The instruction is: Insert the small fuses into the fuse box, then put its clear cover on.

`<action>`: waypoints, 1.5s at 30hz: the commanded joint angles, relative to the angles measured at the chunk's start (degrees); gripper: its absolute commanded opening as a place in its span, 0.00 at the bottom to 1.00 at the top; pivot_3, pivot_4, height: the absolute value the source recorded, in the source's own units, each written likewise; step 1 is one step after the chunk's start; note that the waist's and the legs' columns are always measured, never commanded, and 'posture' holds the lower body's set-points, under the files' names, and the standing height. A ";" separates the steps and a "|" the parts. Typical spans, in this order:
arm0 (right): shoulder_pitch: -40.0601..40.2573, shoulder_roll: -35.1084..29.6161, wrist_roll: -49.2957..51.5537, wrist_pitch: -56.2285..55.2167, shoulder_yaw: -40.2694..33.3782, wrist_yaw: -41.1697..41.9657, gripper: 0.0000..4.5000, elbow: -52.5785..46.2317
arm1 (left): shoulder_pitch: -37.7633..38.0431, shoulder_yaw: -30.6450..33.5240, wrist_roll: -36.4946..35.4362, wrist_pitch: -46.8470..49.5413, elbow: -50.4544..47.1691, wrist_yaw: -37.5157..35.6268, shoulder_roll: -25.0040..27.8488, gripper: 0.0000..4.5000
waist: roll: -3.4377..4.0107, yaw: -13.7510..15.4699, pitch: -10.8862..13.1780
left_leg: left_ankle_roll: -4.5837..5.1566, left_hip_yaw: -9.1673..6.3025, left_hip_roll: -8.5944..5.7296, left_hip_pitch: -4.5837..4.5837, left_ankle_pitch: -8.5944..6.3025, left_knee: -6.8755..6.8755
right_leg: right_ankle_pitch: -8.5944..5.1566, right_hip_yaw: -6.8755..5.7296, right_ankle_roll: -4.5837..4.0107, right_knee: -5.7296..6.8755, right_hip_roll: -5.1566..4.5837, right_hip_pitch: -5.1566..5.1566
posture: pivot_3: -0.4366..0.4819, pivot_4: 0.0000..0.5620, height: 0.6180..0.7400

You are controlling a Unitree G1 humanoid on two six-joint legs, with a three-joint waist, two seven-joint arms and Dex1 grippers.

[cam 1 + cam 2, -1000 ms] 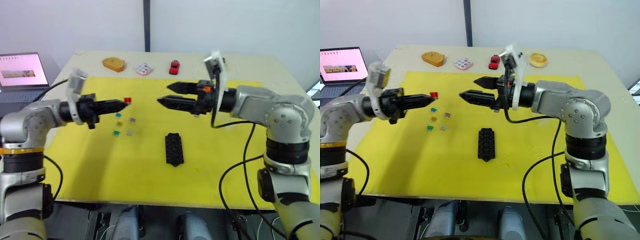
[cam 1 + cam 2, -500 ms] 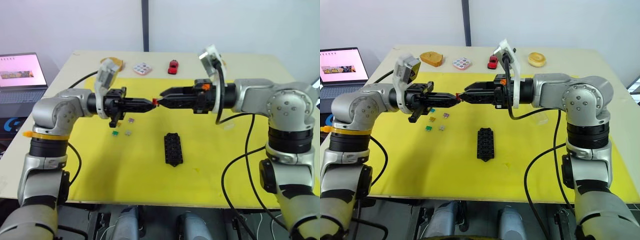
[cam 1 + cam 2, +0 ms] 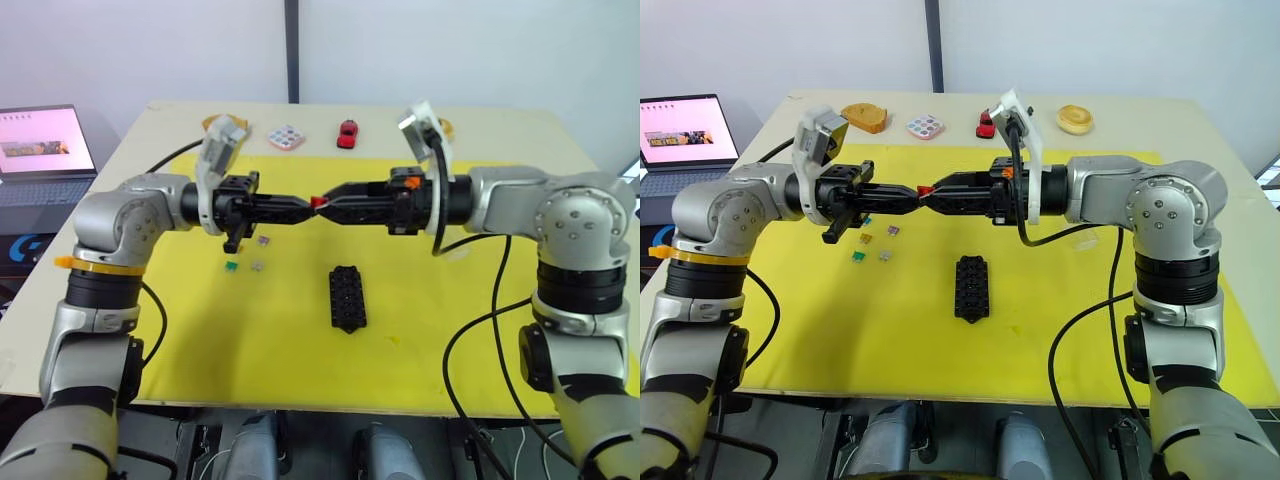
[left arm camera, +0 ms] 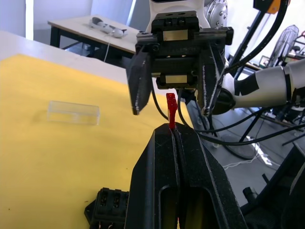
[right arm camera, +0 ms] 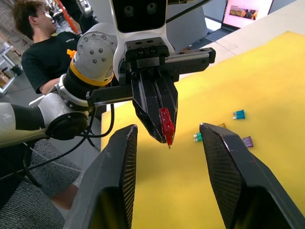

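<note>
Red fuse held between two hands above the yellow mat.

The left hand [image 4: 172, 130] has its two black fingers pressed together on the small red translucent plastic fuse [image 4: 171, 109], which sticks out past the fingertips in mid-air. The right hand [image 5: 167, 138] faces it tip to tip with its fingers spread apart on either side of the red fuse, not touching it. Below them, on the yellow mat [image 3: 840, 330] covering the bench, the small black rectangular slotted fuse box [image 3: 971, 288] lies near the middle. The remaining small coloured fuses [image 3: 873, 245] sit scattered on the mat, near the left hand. The thin clear rectangular plastic cover [image 4: 73, 112] lies flat on the mat, apart from the fuse box, under the right arm.
</note>
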 commanded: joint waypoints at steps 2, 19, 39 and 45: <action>-0.24 0.69 1.26 -1.14 -1.89 -0.32 0.00 -2.05 | -0.73 -0.08 0.23 -0.57 -0.95 -0.67 0.56 0.00 | 0.00 0.03 0.00 | 0.00 0.00 0.00 0.00 0.00 0.00 | 0.00 0.00 0.00 0.00 0.00 0.00 | 0.48 0.27 1.00; 0.86 0.17 1.57 -1.68 -0.99 0.81 0.07 -3.76 | -0.52 0.04 0.58 -0.55 -1.29 -0.56 0.44 0.00 | 0.00 0.01 0.00 | 0.00 0.00 0.00 0.00 0.00 -0.01 | 0.00 0.00 0.00 -0.01 0.00 0.00 | 0.48 0.27 1.00; 1.12 -1.21 0.58 -3.17 -1.78 1.51 0.30 -2.03 | -0.64 -0.30 0.65 -0.52 -1.02 -1.09 0.44 0.00 | 0.00 0.01 0.00 | 0.00 0.00 0.00 -0.01 0.00 -0.01 | 0.00 0.00 0.00 -0.03 0.00 0.00 | 0.48 0.27 1.00; 1.20 -1.40 0.97 -2.96 -1.67 1.70 0.30 -2.21 | -0.35 -0.20 0.57 -0.44 -1.32 -0.97 0.55 0.00 | -0.01 0.01 0.00 | 0.00 0.00 0.00 -0.01 0.00 -0.01 | 0.00 0.00 0.00 -0.03 0.00 0.00 | 0.48 0.27 1.00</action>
